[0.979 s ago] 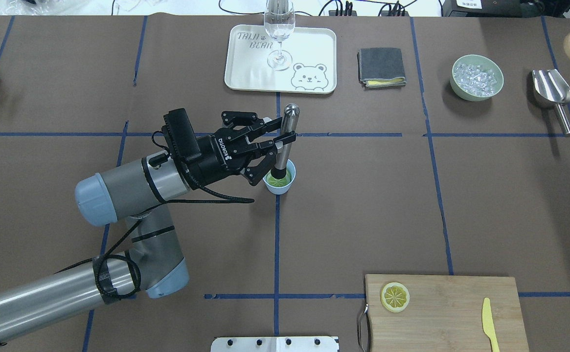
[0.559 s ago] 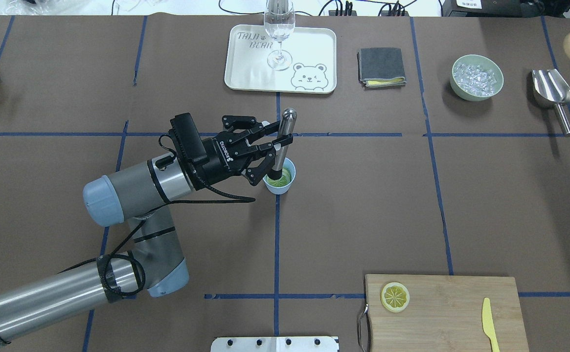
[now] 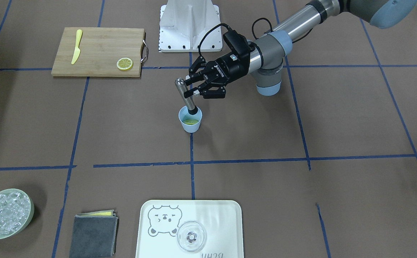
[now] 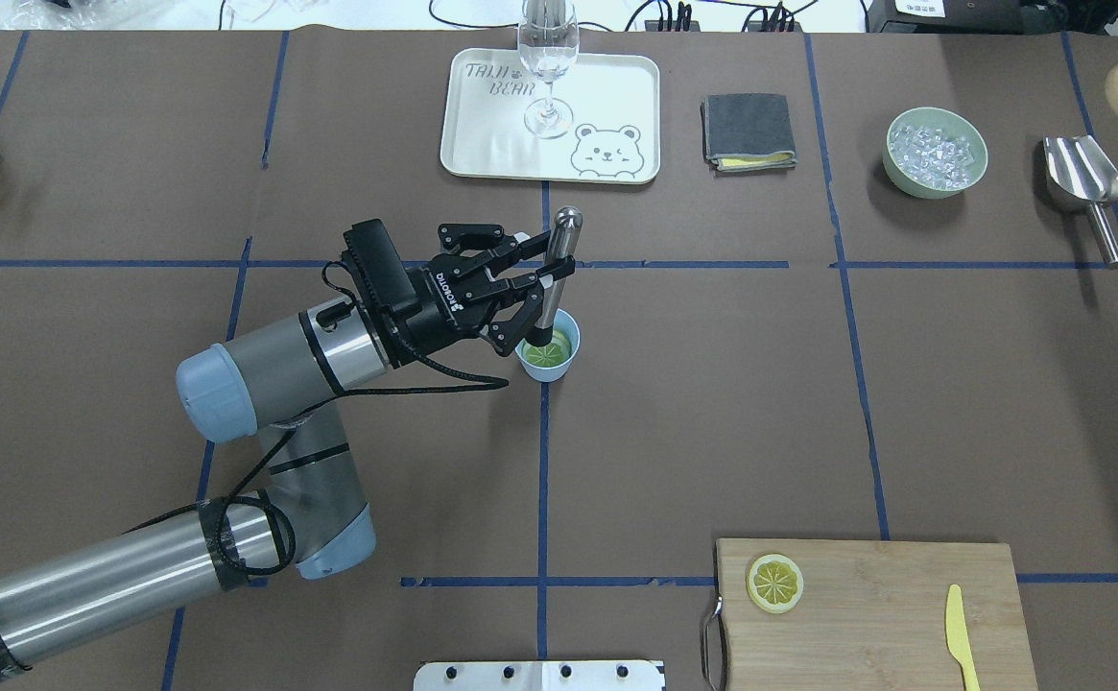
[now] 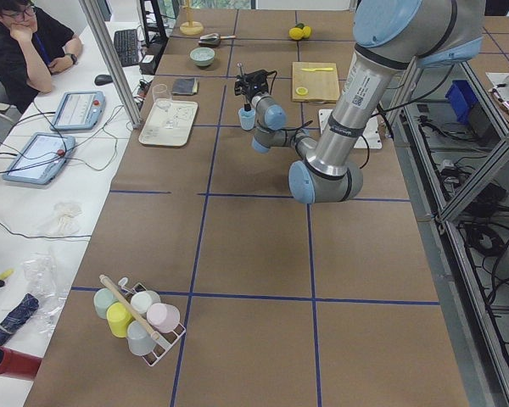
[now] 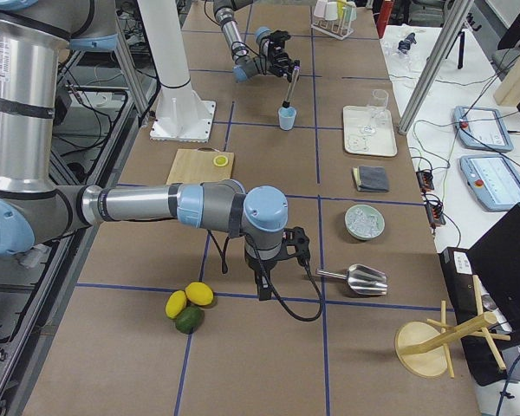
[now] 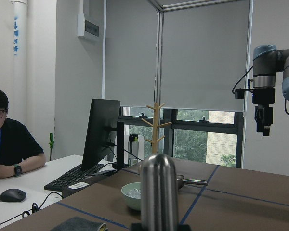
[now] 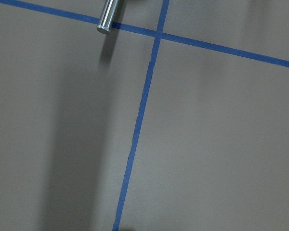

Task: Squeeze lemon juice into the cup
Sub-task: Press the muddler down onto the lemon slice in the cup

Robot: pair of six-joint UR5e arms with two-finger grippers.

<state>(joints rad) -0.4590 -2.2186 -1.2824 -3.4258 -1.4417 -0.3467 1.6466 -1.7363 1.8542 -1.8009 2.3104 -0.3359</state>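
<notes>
The light blue cup point(image 4: 547, 370) stands mid-table, also in the front view point(image 3: 191, 126). A lemon slice point(image 4: 553, 354) lies inside it. My left gripper point(image 4: 547, 274) is shut on a steel muddler point(image 4: 559, 251), held nearly upright with its black end in the cup, above the slice. The muddler's top shows at the bottom middle of the left wrist view point(image 7: 158, 192). A second lemon slice point(image 4: 775, 582) lies on the cutting board point(image 4: 904, 595). My right gripper point(image 6: 264, 290) hangs over the table's far right end; I cannot tell whether it is open.
A tray point(image 4: 616, 96) with a wine glass point(image 4: 547, 58) is behind the cup. A grey cloth point(image 4: 749, 131), a green bowl of ice point(image 4: 936, 152) and a steel scoop point(image 4: 1086, 182) lie to the right. A yellow knife point(image 4: 960, 633) is on the board.
My left arm's elbow has swung right. The muddler dipped slightly, with its end still in the cup. The cup has not moved.
</notes>
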